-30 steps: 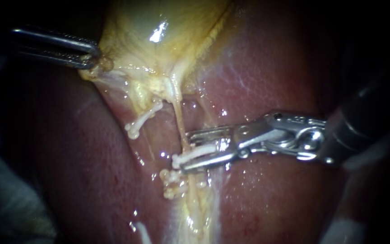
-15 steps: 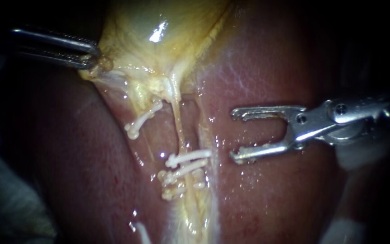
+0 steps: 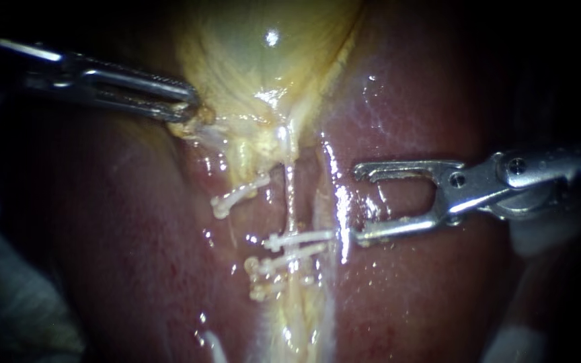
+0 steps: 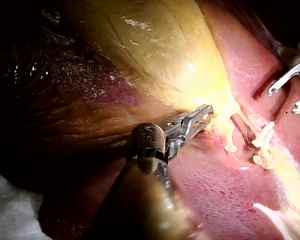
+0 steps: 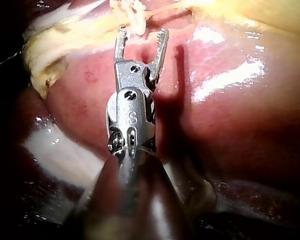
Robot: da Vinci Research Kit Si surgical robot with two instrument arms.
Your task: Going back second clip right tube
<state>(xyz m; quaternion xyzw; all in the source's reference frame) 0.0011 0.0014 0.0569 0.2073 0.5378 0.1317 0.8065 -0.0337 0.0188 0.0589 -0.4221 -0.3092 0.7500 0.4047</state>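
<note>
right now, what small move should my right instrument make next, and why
Probably draw the right instrument back along its shaft: its jaws stand open and empty, a clip sits across the right tube, and the lower jaw lies close to that clip's end.

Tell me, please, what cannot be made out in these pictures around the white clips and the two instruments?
- Right wrist view: the white plastic clips ahead of the slender metal right instrument are cut off by the picture's edge.
- Endoscope view: the lowest clips blur together under wet glare, so their count is unclear.
- Left wrist view: the right instrument's shaft is cut off by the edge; only its open jaws show.
</note>
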